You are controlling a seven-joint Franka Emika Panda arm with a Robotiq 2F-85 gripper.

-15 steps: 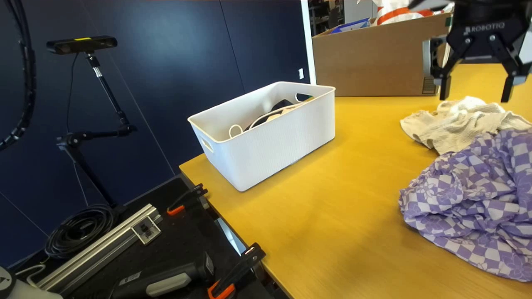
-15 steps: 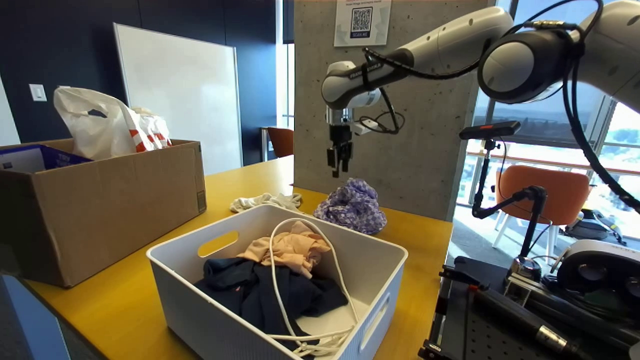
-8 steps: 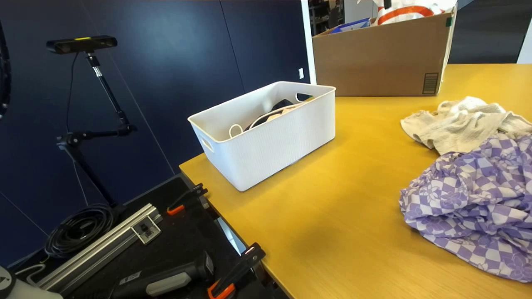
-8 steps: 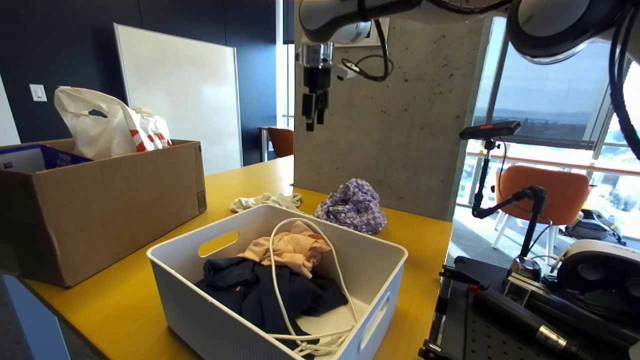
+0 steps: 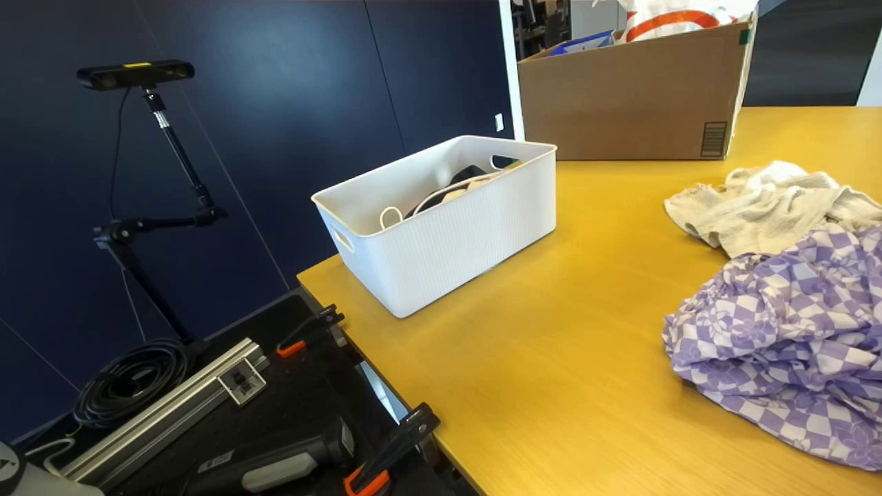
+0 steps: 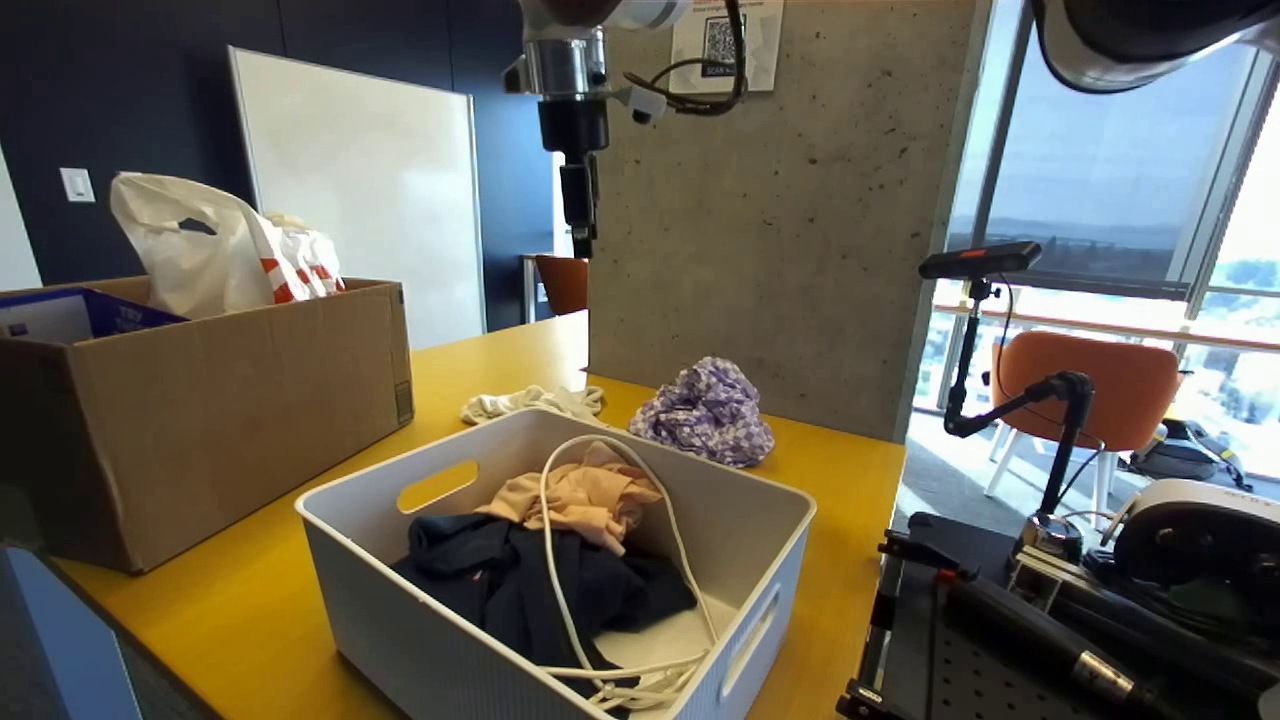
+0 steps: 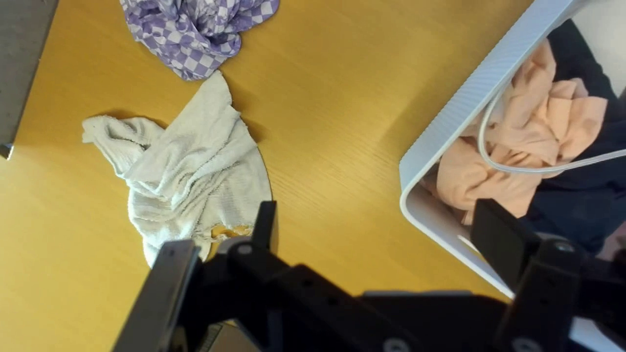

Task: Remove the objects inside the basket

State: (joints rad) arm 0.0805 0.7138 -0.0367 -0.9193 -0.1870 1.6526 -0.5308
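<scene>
The black two-fingered gripper [image 7: 376, 217] is released: in the wrist view its dark fingers [image 7: 499, 234] stand wide apart, one at about eight o'clock from the picture's centre, the other near four. In an exterior view it hangs in the air, fingertips pointing down, at twelve o'clock from the white rectangular plastic basket [image 6: 400, 630] and well above it.

The basket stands upright on the yellow-topped table [image 5: 586, 289]. Inside it, a pale peach-pink cloth garment [image 6: 590, 495] is bunched toward twelve o'clock, and a dark navy cloth garment [image 6: 510, 590] spreads from the middle toward nine. A thin white cord [image 7: 528, 170] arches over both, its coils lying at five o'clock.

Outside the basket, on the table, the lilac-and-white checked cloth garment [image 6: 705, 415] lies in a heap at one o'clock. In the wrist view a rumpled cream-white cloth [image 7: 195, 181] lies at nine o'clock, its tip just beside the checked garment's edge; whether the two touch there, I cannot tell.

A tall-sided brown cardboard box [image 6: 240, 420] stands at ten o'clock from the basket, with a white plastic bag [image 6: 200, 260] marked in red rising out of its top.
</scene>
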